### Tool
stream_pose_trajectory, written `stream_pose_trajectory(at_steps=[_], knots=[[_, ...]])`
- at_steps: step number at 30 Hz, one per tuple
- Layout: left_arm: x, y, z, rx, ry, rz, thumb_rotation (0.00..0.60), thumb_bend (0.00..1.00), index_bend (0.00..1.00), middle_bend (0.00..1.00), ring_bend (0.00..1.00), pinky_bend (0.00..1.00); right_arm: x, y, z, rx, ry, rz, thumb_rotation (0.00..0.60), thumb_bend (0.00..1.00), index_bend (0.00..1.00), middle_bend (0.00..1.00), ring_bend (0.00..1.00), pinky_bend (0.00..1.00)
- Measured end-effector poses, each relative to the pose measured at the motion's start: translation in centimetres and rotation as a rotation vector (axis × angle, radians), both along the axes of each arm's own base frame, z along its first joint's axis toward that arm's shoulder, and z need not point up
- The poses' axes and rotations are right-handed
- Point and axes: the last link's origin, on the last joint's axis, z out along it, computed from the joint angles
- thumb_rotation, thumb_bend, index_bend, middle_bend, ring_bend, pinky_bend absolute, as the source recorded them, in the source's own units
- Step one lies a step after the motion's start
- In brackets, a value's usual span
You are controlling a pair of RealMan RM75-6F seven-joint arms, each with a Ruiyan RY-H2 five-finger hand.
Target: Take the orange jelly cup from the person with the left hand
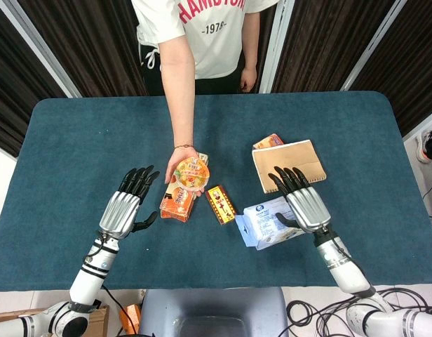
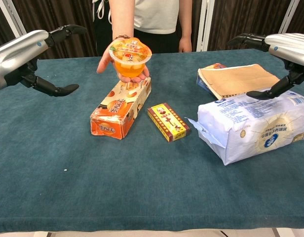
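The orange jelly cup (image 1: 191, 174) (image 2: 130, 57) rests on the person's upturned palm (image 2: 123, 75), held out above the orange box. My left hand (image 1: 125, 203) (image 2: 23, 57) hovers open to the left of the cup, fingers spread and thumb apart, a short gap from it. Over the white packet on the other side floats my right hand (image 1: 304, 200) (image 2: 283, 52), also open and holding nothing.
An orange snack box (image 1: 177, 200) (image 2: 121, 107) lies under the offered cup, a small red-and-yellow box (image 1: 221, 204) (image 2: 168, 121) next to it. A white packet (image 2: 253, 126) and a brown notebook (image 1: 289, 163) (image 2: 238, 79) lie at the right. The person (image 1: 202, 35) stands at the table's far edge.
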Motion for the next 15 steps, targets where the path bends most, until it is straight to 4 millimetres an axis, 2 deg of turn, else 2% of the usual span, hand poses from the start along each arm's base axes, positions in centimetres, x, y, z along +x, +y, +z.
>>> stream_pose_trajectory(at_steps=[7,15], knots=[[1.6,0.9,-1.1,-0.012,-0.026,-0.032,0.6,0.29,0.0,0.0,0.0,0.0,-0.5,0.4,0.4,-0.011,0.014,-0.018,0.6,0.2,0.0,0.0,0.0,0.0],[5.1,3.0,-3.8,-0.026,-0.037,-0.06,0.6,0.28,0.0,0.0,0.0,0.02,-3.2,1.3,1.9,-0.012,0.024,-0.096,0.6,0.2,0.0,0.0,0.0,0.0]])
